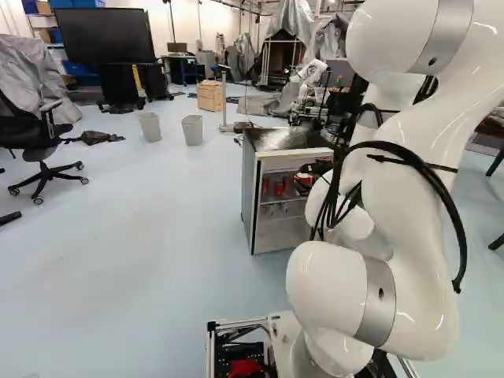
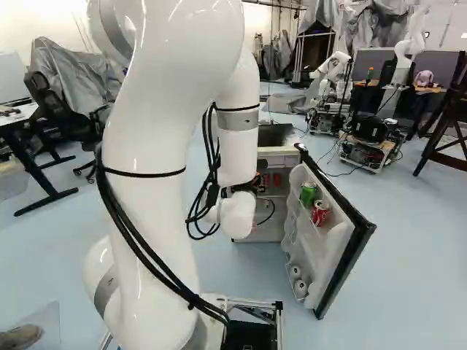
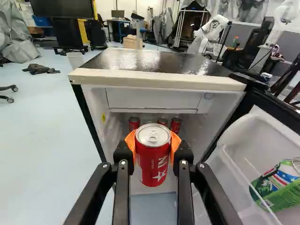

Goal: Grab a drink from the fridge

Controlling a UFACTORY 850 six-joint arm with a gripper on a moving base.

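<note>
Orange pads are squeezing a red can from both sides, and the gripper is holding it upright below the top front edge of the fridge. Withdrawing it is probably becoming the job. Doing that well is calling for a straight, slow retreat, keeping low beneath that edge, steering clear of the hinge-side corner where the door is hanging open, and gripping firmly without denting.
</note>
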